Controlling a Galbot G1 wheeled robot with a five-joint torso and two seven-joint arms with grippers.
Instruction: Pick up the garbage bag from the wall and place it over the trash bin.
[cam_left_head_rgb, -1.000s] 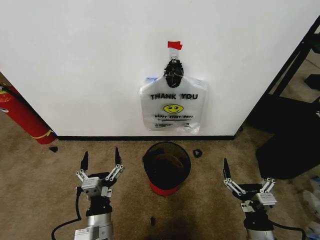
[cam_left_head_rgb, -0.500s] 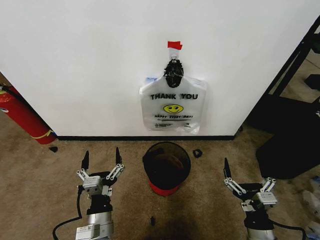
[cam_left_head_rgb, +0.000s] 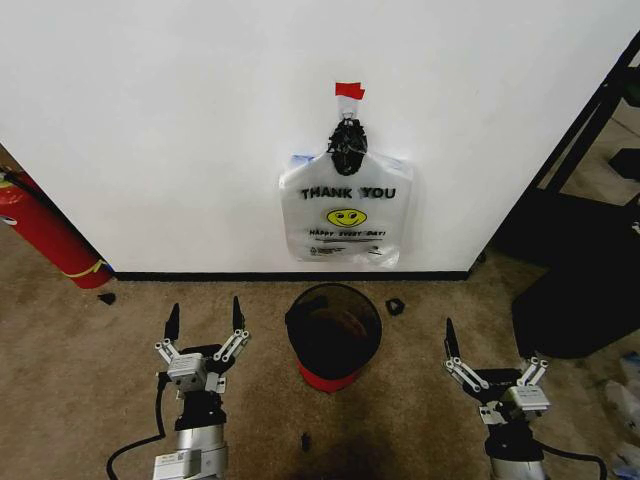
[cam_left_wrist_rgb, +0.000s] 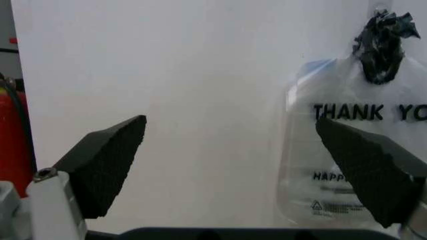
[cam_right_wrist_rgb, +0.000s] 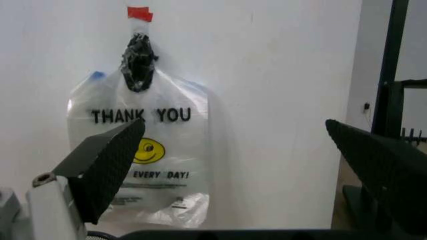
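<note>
Above both wide-open, empty tools (cam_left_head_rgb: 204, 318) (cam_left_head_rgb: 492, 351), garbage bag (cam_left_head_rgb: 346, 218) hangs on wall (cam_left_head_rgb: 180, 120).

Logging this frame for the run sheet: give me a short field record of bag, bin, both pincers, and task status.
bag: garbage bag hangs flat on the wall from a black knot, below a red tape strip
bin: trash bin on the carpet just below the bag, no liner on it
left pincer: left pincer open, low, to the bin's left, holding nothing
right pincer: right pincer open, low, to the bin's right, holding nothing
other: fire extinguisher leans at the wall on the far left
status: bag not yet picked
</note>
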